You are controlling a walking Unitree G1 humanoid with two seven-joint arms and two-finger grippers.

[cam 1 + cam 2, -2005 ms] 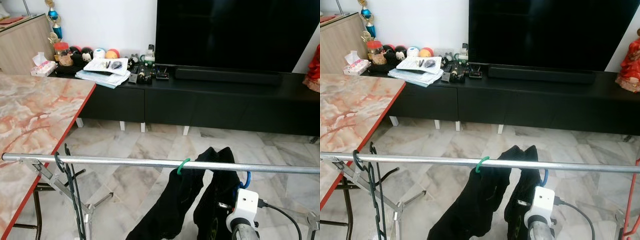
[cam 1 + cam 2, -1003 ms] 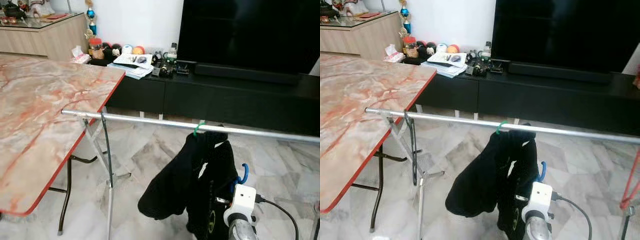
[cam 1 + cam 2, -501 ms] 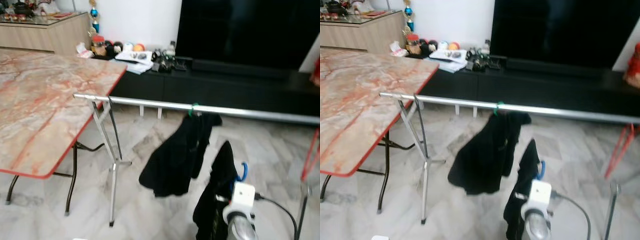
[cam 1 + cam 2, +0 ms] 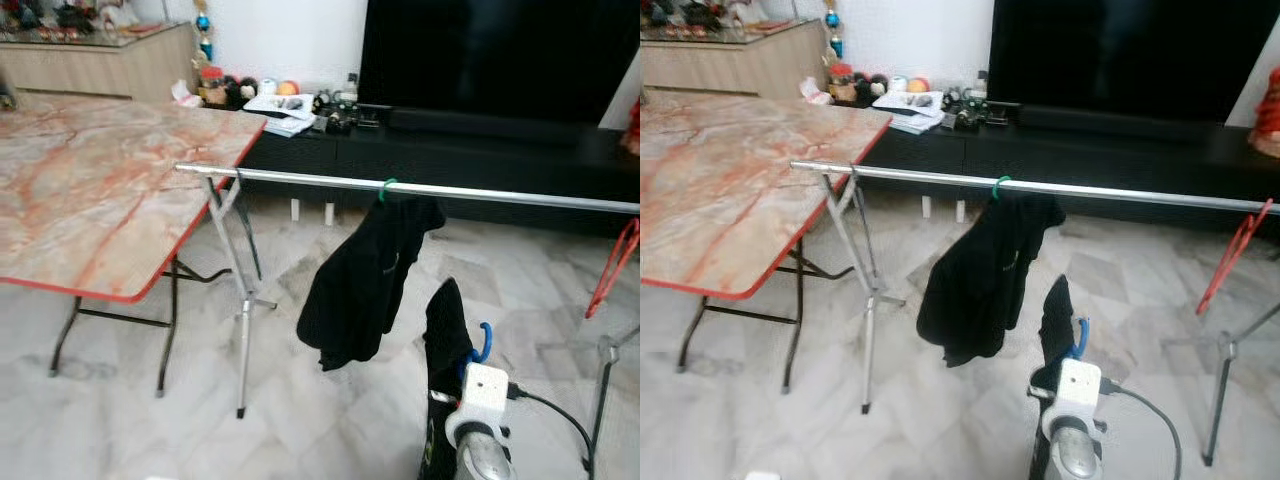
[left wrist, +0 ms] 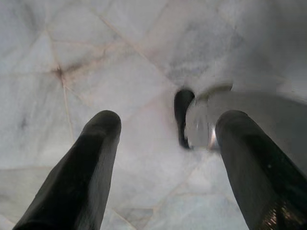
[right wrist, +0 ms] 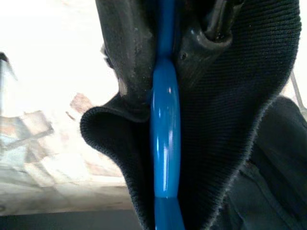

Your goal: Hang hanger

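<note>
Clamping a blue hanger at its neck, the right gripper is carrying it low and well short of the rail, which is running across ahead of and above the gripper. A black garment is draping from the hanger, its knit collar bunching around the plastic right at the fingers.

The load looks light, but it is likely to behave in two ways at once: the plastic hanger is stiff and glossy, probably slippery between the pads, while the cloth is soft and should be swinging and dragging as the arm rises. Judging by the hold, the neck just below the hook is the sensible grip, leaving the hook free to catch the rail. A second black garment is already hanging on a green hook up ahead of the gripper, so open rail to either side of it seems the safer target.

The left gripper is hanging idle over the marble floor, fingers spread apart, holding nothing.

Much is hidden. The hanger's shoulders are lying buried under the cloth, and the wrist housing is covering the gripper in the head views. A red hanger farther along the rail is partly cut off at the frame edge, and the garment's lower hem is dropping out of frame.
</note>
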